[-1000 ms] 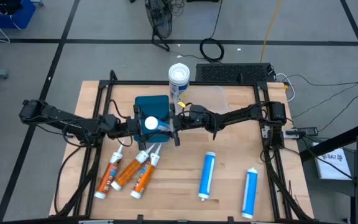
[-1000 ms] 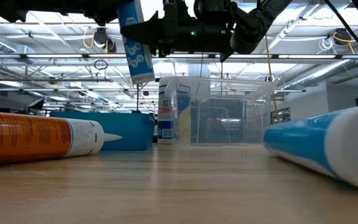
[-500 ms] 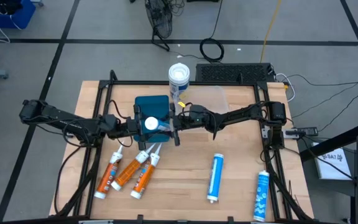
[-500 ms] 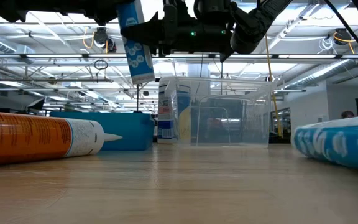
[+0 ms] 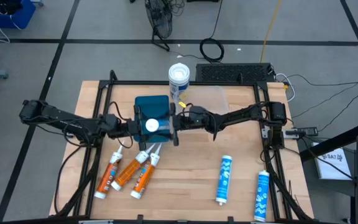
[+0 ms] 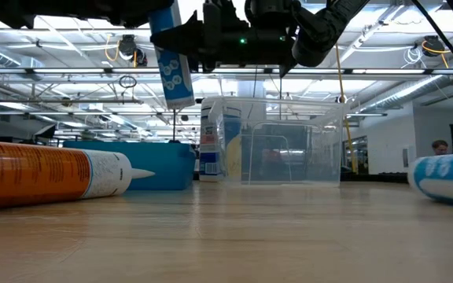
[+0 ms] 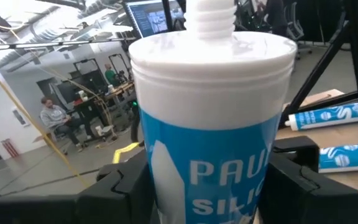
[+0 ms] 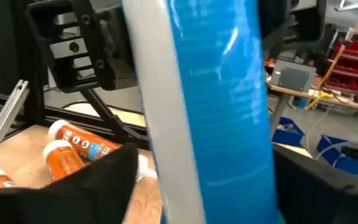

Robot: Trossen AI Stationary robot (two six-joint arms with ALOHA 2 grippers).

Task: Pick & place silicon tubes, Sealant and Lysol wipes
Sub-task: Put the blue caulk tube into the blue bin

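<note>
Blue-labelled silicone tube with a white cap [image 5: 151, 124] hangs upright above the teal bin [image 5: 151, 106], clamped in the left gripper [image 5: 143, 125]; the right gripper [image 5: 173, 124], alongside, looks spread around it. Handover seems underway; next, lowering into the bin.

Both loose blue tubes [image 5: 224, 179] on the table have rolled rightward.

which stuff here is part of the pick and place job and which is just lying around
Job:
- blue tube held in left gripper
- two blue tubes lying on table
- three orange tubes
- Lysol wipes
- blue bin
- clear tub

Lying about:
- cable coil on floor
- fan
</note>
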